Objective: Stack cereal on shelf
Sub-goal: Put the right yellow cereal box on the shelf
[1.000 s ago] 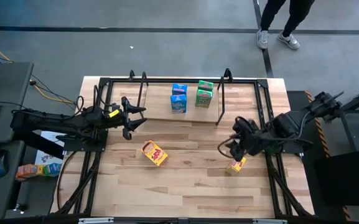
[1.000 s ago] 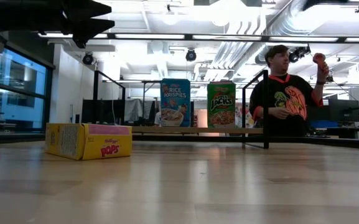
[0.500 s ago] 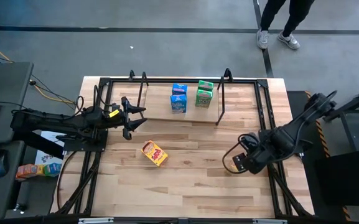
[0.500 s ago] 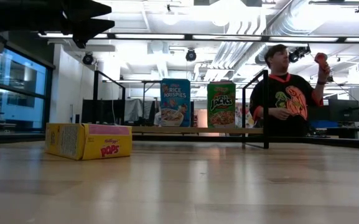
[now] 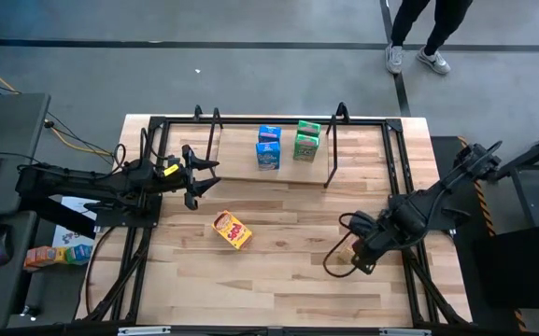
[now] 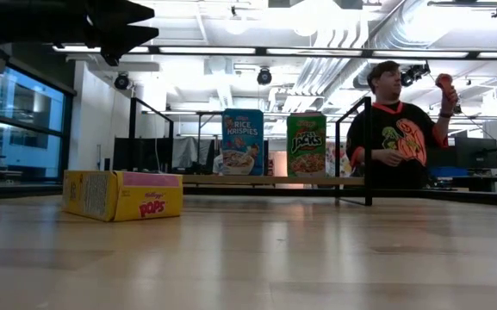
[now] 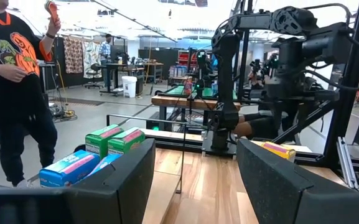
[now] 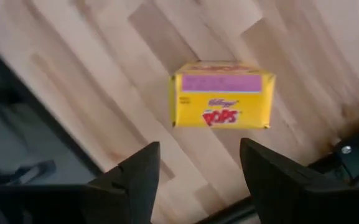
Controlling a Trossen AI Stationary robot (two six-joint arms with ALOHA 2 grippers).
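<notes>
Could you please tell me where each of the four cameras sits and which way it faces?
High: overhead, straight down on the table; both arms show.
Low: table height, level towards the shelf; an arm overhead.
Left wrist: on the left arm, past its open fingers at the shelf's boxes.
Right wrist: down between its open fingers at a yellow Pops box.
Shared: low and left wrist both show a person.

Pale wood-plank table (image 5: 278,280), thin black metal shelf (image 5: 330,149), printed cardboard cereal (image 5: 233,230)

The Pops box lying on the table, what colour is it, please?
Yellow with a pink band; the right wrist view shows it best.
</notes>
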